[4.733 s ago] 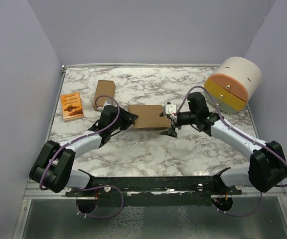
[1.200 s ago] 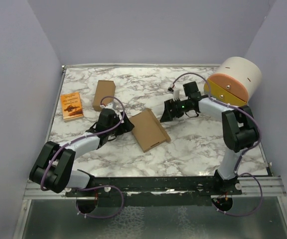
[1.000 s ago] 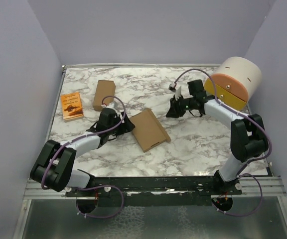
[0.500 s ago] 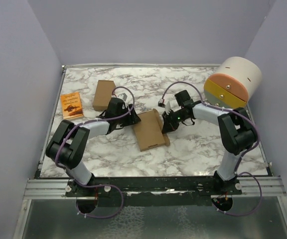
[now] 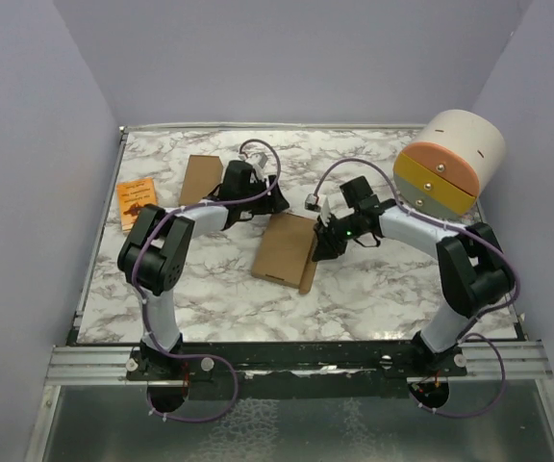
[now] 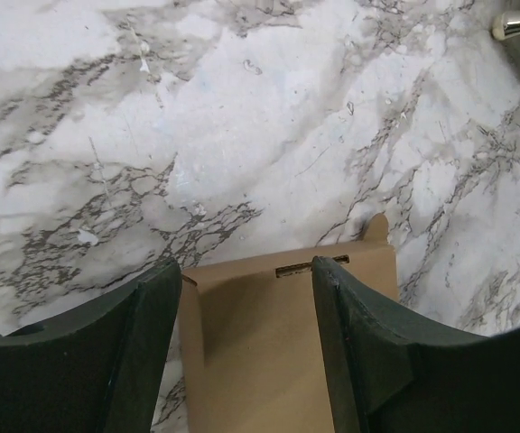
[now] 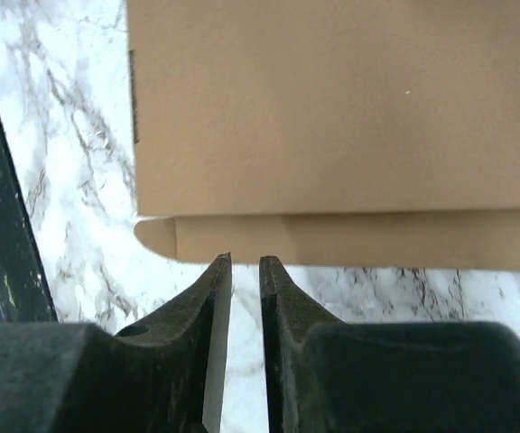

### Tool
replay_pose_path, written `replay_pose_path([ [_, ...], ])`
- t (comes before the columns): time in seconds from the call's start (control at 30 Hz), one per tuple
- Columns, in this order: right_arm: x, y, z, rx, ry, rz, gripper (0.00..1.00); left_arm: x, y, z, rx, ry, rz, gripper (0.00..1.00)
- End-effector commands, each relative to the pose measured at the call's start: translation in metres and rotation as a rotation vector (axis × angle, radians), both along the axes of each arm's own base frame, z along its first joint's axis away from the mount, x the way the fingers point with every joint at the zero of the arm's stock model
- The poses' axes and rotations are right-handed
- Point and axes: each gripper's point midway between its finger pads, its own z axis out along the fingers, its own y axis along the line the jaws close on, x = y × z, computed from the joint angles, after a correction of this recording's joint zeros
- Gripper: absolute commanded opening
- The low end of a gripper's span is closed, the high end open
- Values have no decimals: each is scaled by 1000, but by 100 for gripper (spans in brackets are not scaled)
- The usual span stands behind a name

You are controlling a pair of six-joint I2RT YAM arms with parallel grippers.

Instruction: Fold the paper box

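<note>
From above, the paper box [image 5: 285, 247] lies mid-frame between the left gripper [image 5: 273, 200] and right gripper [image 5: 319, 246]. Left wrist: jaws wide over its lower-centre end. Right wrist: jaws a bare slit, empty, just below its flap [image 7: 332, 239]. It looks like light, stiff card; I'd pinch a flap edge.

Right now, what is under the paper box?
The paper box lies on the marble table; its own flap pokes out beneath, by the right gripper. Anything else underneath is covered.
</note>
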Motion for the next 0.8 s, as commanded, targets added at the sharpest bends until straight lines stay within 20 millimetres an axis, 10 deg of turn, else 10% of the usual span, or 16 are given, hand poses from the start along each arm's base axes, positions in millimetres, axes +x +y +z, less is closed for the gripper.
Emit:
replay_pose_path([
  [0.0,-13,-4,33,80,-167,103,25,15,26,52,53,-194,33,65],
  [0.27,-89,0,55,390,-508,495,73,-48,89,104,60,-440,206,87],
  [0.5,-93,4,23,236,-606,561,70,-108,91,87,-140,-390,210,99],
  [0.77,-71,7,17,-50,-621,576,55,-119,90,89,-164,-335,209,95],
])
